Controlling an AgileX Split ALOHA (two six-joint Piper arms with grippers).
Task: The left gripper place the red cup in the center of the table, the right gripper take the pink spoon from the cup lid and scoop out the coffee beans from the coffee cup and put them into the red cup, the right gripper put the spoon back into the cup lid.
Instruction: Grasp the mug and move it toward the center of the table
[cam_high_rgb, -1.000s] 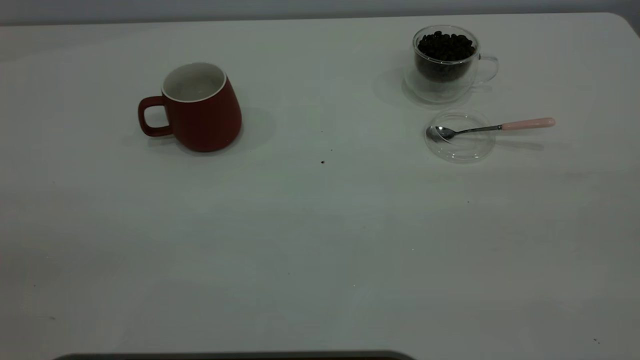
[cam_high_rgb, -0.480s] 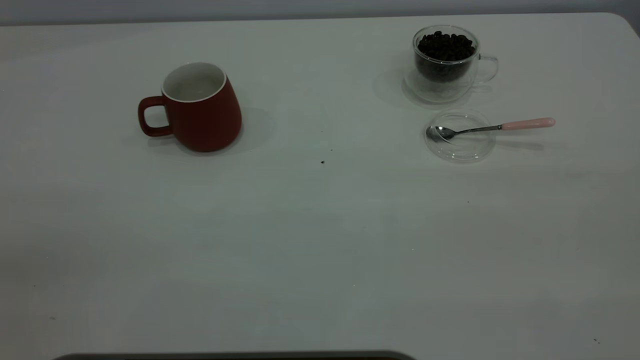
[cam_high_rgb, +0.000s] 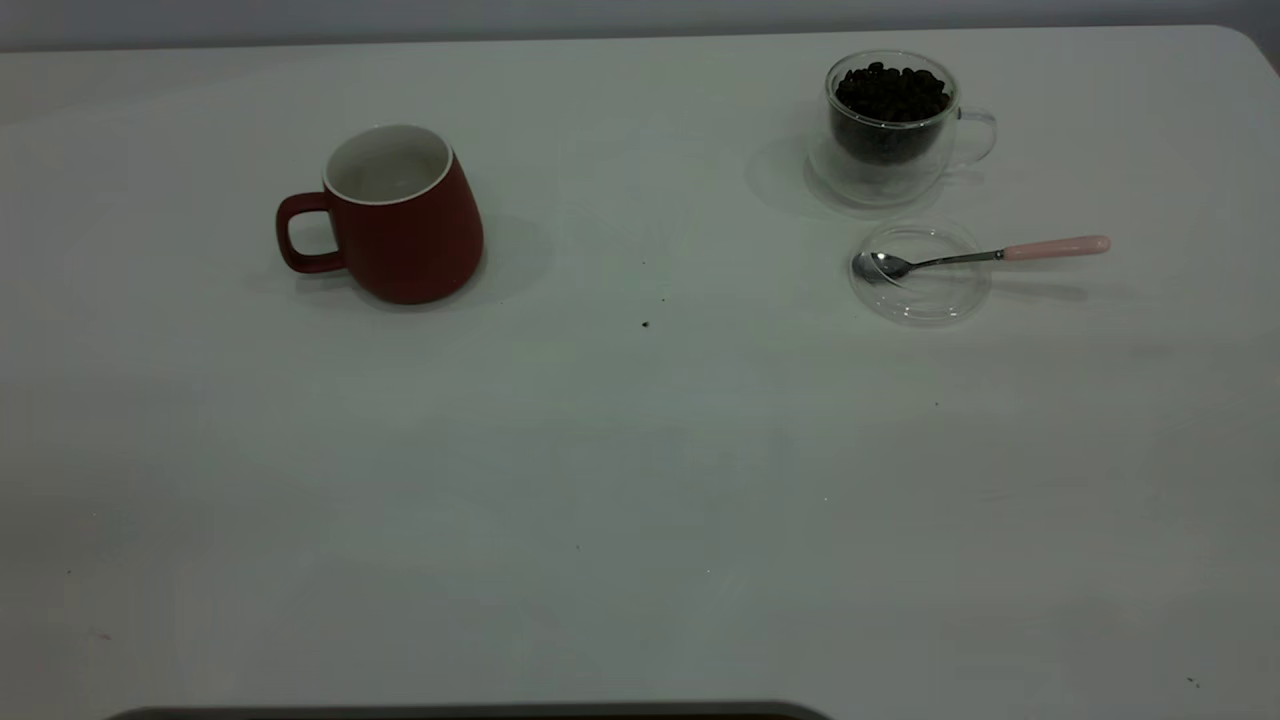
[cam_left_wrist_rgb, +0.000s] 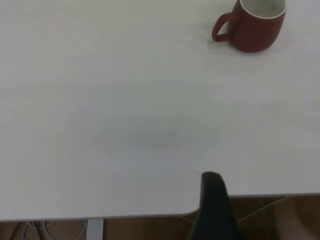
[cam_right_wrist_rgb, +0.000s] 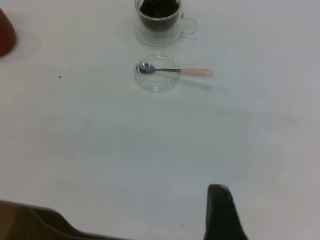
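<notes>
The red cup (cam_high_rgb: 400, 215) stands upright at the table's (cam_high_rgb: 640, 480) left rear, handle to the left, white inside. At the right rear the clear coffee cup (cam_high_rgb: 890, 125) holds a heap of coffee beans (cam_high_rgb: 892, 92). Just in front of it lies the cup lid (cam_high_rgb: 920, 272), with the pink spoon (cam_high_rgb: 985, 255) resting bowl-in-lid and its handle sticking out to the right. Neither arm shows in the exterior view. A black part of the left gripper (cam_left_wrist_rgb: 212, 205) hangs over the near table edge, far from the red cup (cam_left_wrist_rgb: 255, 25). A black part of the right gripper (cam_right_wrist_rgb: 222, 215) is well short of the spoon (cam_right_wrist_rgb: 175, 70).
A few dark specks (cam_high_rgb: 645, 323) dot the table's middle. The table's rounded far right corner (cam_high_rgb: 1240, 40) lies beyond the coffee cup. A dark strip (cam_high_rgb: 470, 712) runs along the near edge. Wooden floor and cables (cam_left_wrist_rgb: 260, 210) show below the table edge.
</notes>
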